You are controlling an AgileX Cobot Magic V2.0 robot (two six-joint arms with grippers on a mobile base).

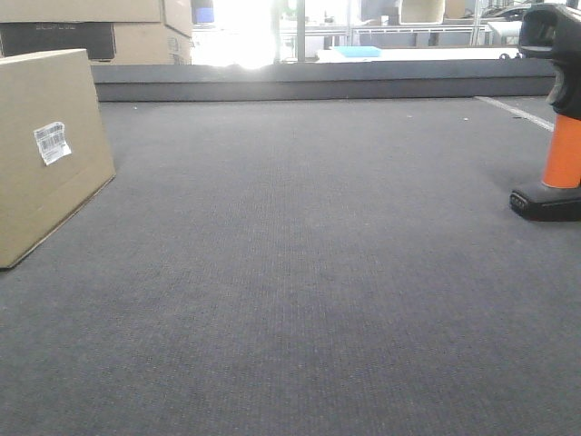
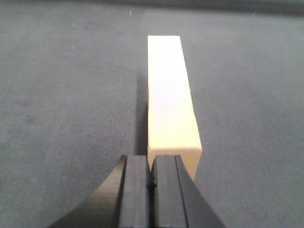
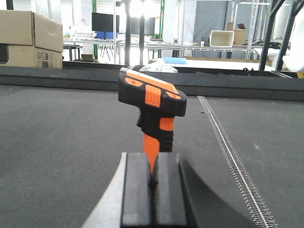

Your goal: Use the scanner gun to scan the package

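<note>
Flat tan cardboard package [image 1: 45, 154] stands on edge, with the black, orange-handled scanner gun [image 1: 558, 118] upright well to its right. The left gripper [image 2: 152, 183] and right gripper [image 3: 153, 178] are both pressed together and empty.

Dark grey felt-like worktop [image 1: 300, 272] fills most of the front view, w/ a raised dark ledge [image 1: 318, 84] along its far edge. Beyond the ledge, top left: stacked cardboard boxes [image 1: 150, 41], one w/ a dark panel. Strong white glare [image 1: 241, 32] at back centre, window or lamp, can't tell which. Light blue tray [image 1: 359, 52] sits on a white table behind. In the right wrist view a stitched seam [image 3: 235, 156] runs over the worktop twd the ledge. Further back: dark monitors [image 3: 107, 21], metal rack posts [image 3: 268, 33], a pale bin [image 3: 222, 38].
</note>
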